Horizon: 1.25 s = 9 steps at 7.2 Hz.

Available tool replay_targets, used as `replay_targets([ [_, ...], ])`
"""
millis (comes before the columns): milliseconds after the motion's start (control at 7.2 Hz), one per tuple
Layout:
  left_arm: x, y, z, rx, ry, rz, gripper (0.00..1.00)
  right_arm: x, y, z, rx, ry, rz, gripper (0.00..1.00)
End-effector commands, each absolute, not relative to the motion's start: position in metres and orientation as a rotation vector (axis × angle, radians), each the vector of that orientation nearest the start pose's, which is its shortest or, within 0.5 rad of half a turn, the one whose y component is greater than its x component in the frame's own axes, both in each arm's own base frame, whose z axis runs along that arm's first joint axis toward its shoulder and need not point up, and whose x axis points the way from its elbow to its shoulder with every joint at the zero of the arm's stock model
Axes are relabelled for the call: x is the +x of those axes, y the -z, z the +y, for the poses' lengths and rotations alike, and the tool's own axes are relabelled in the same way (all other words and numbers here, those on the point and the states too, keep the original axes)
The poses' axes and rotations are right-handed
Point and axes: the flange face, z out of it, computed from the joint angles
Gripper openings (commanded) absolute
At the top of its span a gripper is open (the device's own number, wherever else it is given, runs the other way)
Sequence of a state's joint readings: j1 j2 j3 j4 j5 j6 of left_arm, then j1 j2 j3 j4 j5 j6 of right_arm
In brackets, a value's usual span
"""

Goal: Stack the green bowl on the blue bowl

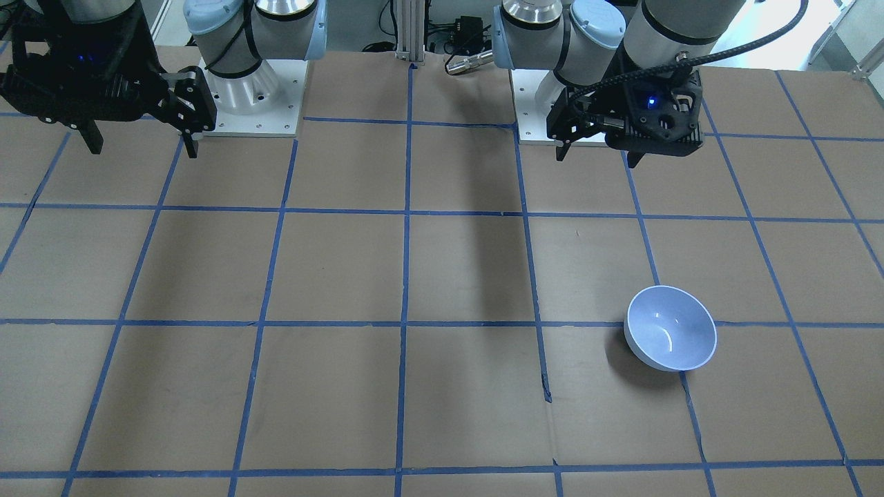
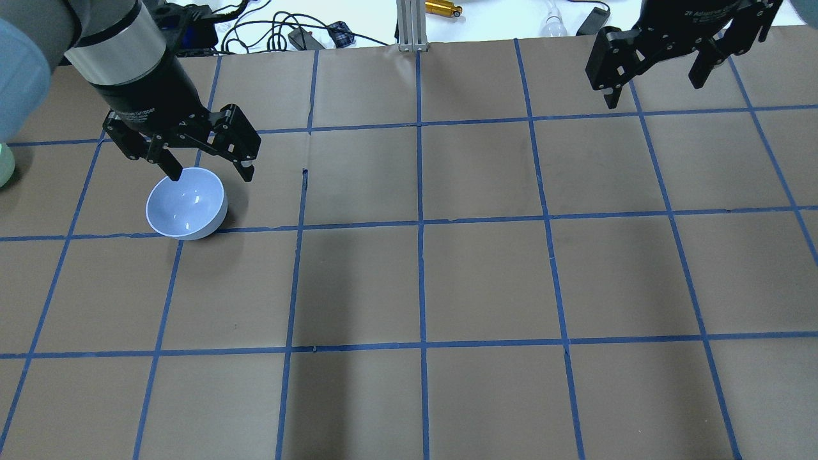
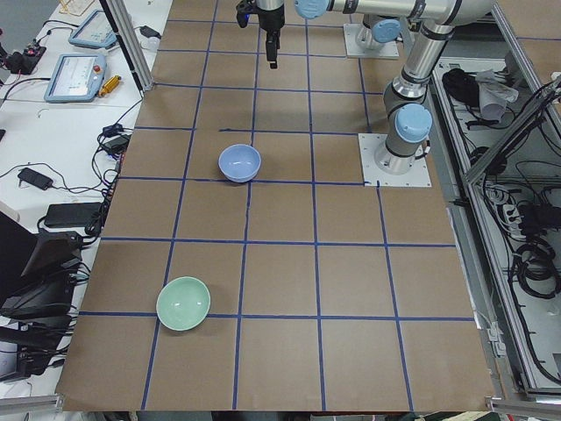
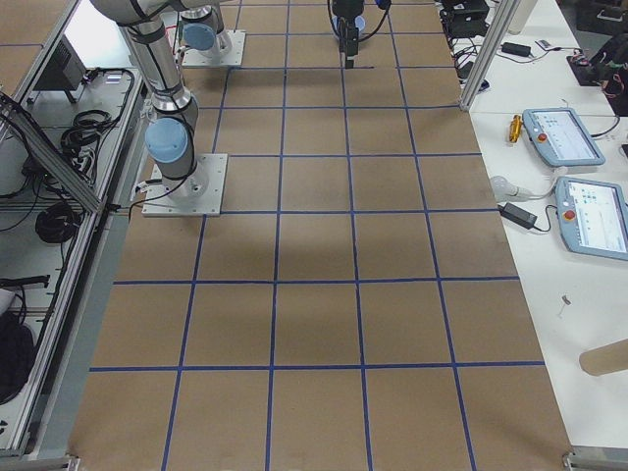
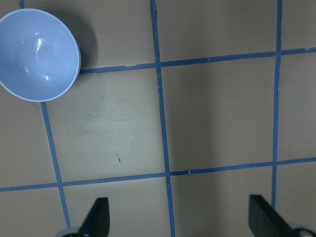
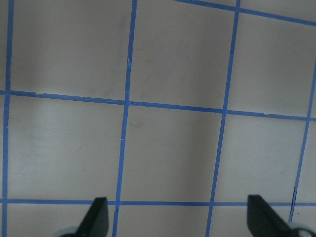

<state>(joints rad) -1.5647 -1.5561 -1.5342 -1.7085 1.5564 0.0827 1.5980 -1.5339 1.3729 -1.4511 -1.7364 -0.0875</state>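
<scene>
The blue bowl (image 2: pixel 185 204) stands upright on the brown table, on the robot's left side; it also shows in the front view (image 1: pixel 670 328), the left side view (image 3: pixel 239 163) and the left wrist view (image 5: pixel 37 54). The green bowl (image 3: pixel 183 303) stands upright nearer the table's left end, about two squares from the blue bowl; in the overhead view only its edge (image 2: pixel 4 167) shows. My left gripper (image 2: pixel 209 171) is open and empty, raised well above the table near the blue bowl. My right gripper (image 2: pixel 653 89) is open and empty, raised on the far right.
The table (image 2: pixel 486 281) is brown paper with a grid of blue tape. Cables and small devices (image 2: pixel 307 35) lie beyond its far edge. Side benches hold tablets (image 4: pixel 564 137). The arm bases (image 1: pixel 248 103) stand at the robot's edge.
</scene>
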Motion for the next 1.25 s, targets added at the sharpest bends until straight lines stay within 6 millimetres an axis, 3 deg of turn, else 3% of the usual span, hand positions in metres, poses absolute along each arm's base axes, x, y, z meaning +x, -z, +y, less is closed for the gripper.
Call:
replay_targets([
  [0, -0.132, -0.5, -0.477, 0.12, -0.135, 3.154, 1.0, 0.13, -0.556, -0.503, -0.182, 0.06, 3.303, 1.0],
  [556, -0.123, -0.501, -0.479, 0.125, -0.135, 3.143, 1.0, 0.131, -0.556, -0.503, -0.184, 0.06, 3.303, 1.0],
  [694, -0.103, -0.502, -0.487, 0.265, -0.136, 3.089, 1.0, 0.131, -0.556, -0.503, -0.184, 0.06, 3.303, 1.0],
  [833, -0.072, -0.501, -0.492, 0.227, -0.141, 3.094, 1.0, 0.13, -0.556, -0.503, -0.182, 0.06, 3.303, 1.0],
  [1111, -0.005, -0.496, -0.501, 0.416, -0.164, 3.094, 1.0, 0.131, -0.556, -0.503, -0.184, 0.06, 3.303, 1.0],
])
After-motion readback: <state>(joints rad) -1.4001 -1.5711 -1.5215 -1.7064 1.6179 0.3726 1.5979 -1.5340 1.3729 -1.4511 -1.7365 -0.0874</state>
